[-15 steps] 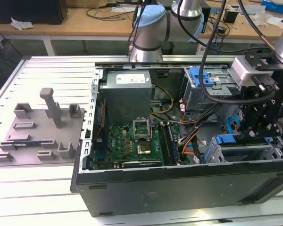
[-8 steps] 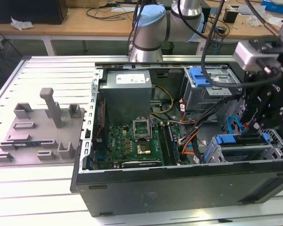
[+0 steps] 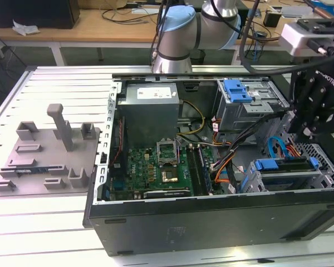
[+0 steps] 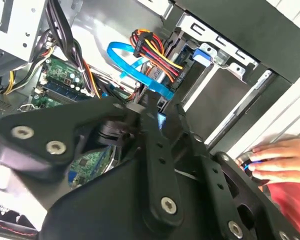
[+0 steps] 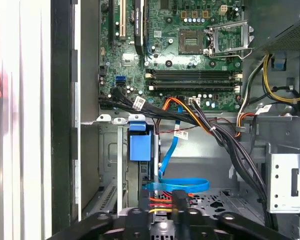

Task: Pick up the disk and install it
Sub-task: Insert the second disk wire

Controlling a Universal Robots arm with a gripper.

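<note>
Blue-framed metal, the disk (image 3: 284, 169) at the exterior view's lower right looks stiff, dense and shock-sensitive, best held by its side rails; the gripper (image 3: 304, 131) hangs just above it, and its jaws stand part open.

An open computer case (image 3: 211, 222) lay on its side on a slatted table (image 3: 50, 222), filling the centre and right of the exterior view. Inside it, the power supply (image 3: 150, 108) sat at upper centre, with the motherboard (image 3: 156, 172) below it toward the frame's lower centre. A drive cage (image 3: 250, 105) stood at upper right, and a second bay holding the disk (image 3: 284, 167) sat at lower right. The gripper (image 3: 317, 105) hung at the far right, above that bay. A fixture plate (image 3: 44, 156) lay on the table at the left, beside the case. The arm's base (image 3: 178, 39) stood behind the case at top centre. In the second wrist view, a person's hand (image 4: 280, 160) rested at the right edge, outside the case wall.
</note>
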